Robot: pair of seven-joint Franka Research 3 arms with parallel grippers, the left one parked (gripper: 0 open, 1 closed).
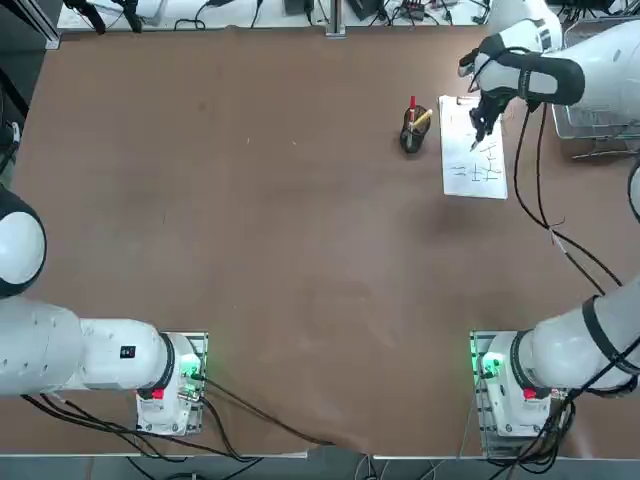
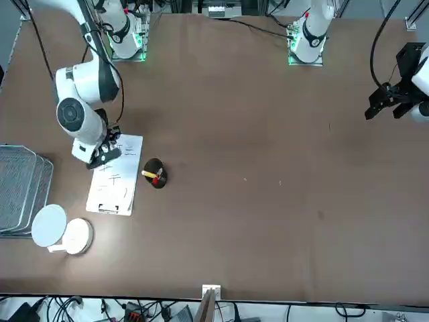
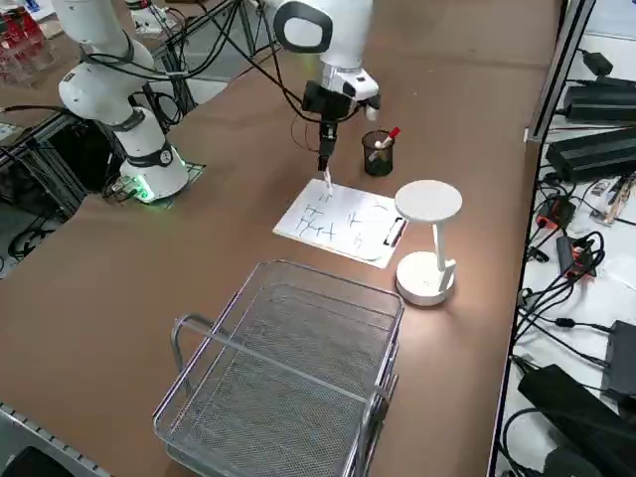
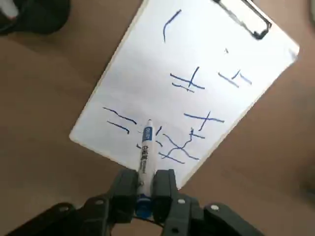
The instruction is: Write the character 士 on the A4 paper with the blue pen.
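The A4 paper (image 1: 473, 150) (image 2: 115, 176) (image 3: 343, 221) (image 4: 197, 49) lies at the table's far right, with a metal clip (image 4: 242, 18) on its far short edge and several blue handwritten strokes. My right gripper (image 1: 480, 125) (image 2: 104, 153) (image 3: 323, 159) (image 4: 145, 179) hangs over the sheet's near half, shut on the blue pen (image 3: 326, 179) (image 4: 145, 147). The pen points down, its white tip close to the strokes near the sheet's near edge. I cannot tell whether the tip touches the paper.
A dark pen cup (image 1: 411, 135) (image 2: 155, 174) (image 3: 378, 154) holding a red-topped pen and a yellow pen stands just left of the sheet. A white round lamp (image 2: 60, 231) (image 3: 427, 238) and a wire basket (image 2: 20, 188) (image 3: 288, 378) sit to the right.
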